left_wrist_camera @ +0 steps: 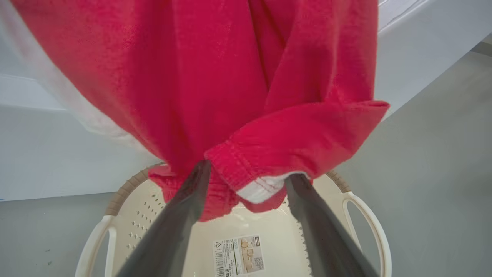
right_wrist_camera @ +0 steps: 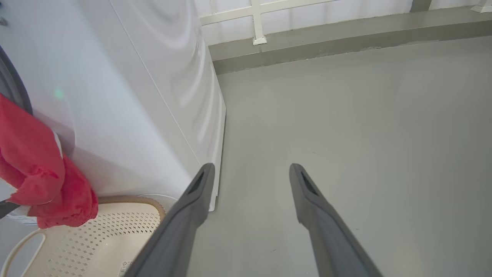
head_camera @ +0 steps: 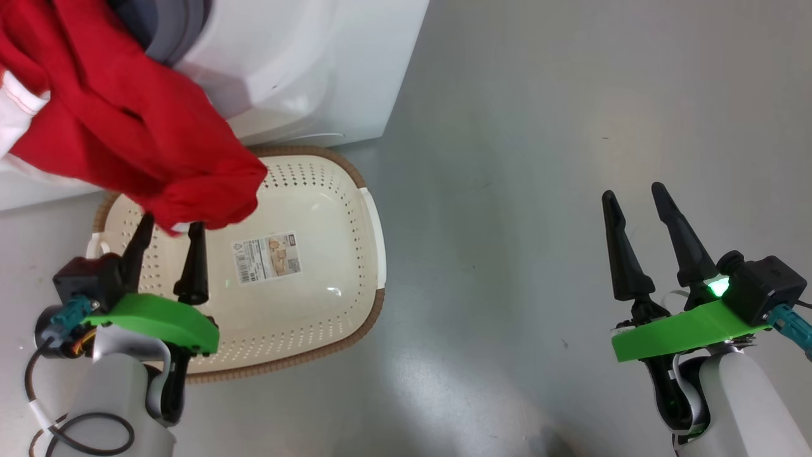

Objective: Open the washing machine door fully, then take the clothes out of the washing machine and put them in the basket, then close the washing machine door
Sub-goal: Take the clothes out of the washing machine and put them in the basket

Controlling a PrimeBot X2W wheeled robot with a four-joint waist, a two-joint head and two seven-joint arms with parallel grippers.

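**Red clothes (head_camera: pixel 127 120) spill from the washing machine (head_camera: pixel 304 63), upper left, over the basket (head_camera: pixel 374 254).**
The left gripper (head_camera: pixel 171 223), lower left, has let go, its jaws apart at the cloth's lower edge. The left wrist view adds a white-trimmed hem (left_wrist_camera: pixel 265 188) between the fingers. The right gripper (head_camera: pixel 634 190), lower right, is spread over the floor (head_camera: pixel 507 190). The basket's sticker (head_camera: pixel 266 257) carries a barcode, its print too small to read.

Sticker (head_camera: pixel 266 257) in the basket (head_camera: pixel 375 235) (barcode, triangle mark); wording unreadable.

Light was bright and even, with soft glare patches on the grey floor (head_camera: pixel 412 381) and the basket (head_camera: pixel 330 292) bottom. The red clothes (left_wrist_camera: pixel 215 77) looked fairly sharp in the left wrist view. Both wrist views bowed at the edges.
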